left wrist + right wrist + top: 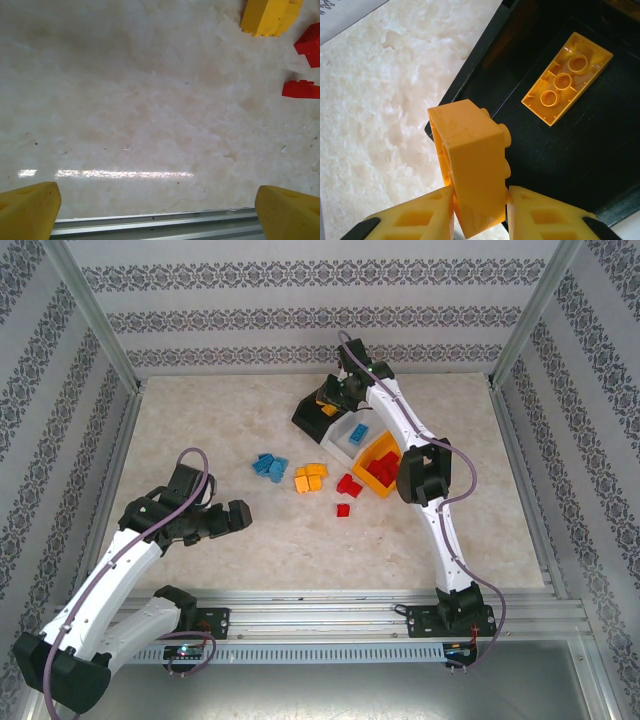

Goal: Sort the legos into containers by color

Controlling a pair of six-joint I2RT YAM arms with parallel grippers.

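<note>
My right gripper (pixel 480 200) is shut on an orange-yellow lego (pixel 472 160), held on edge above the black bin (pixel 600 150). Another orange-yellow lego (pixel 567 77) lies upside down inside that bin. From above, the right gripper (pixel 330 398) hangs over the black bin (pixel 308 418). Beside it stand the white-grey bin (pixel 340 440), holding a blue lego (pixel 358 434), and the orange-yellow bin (pixel 372 488), holding red legos (pixel 384 468). My left gripper (pixel 240 515) is open and empty over bare table, its fingertips (pixel 27 210) far apart.
Loose on the table lie blue legos (pixel 270 466), orange-yellow legos (pixel 310 478), red legos (pixel 348 484) and a lone red one (pixel 343 510). The left wrist view catches an orange-yellow brick (pixel 270 15) and red bricks (pixel 300 90). A metal rail (pixel 150 225) runs along the near edge.
</note>
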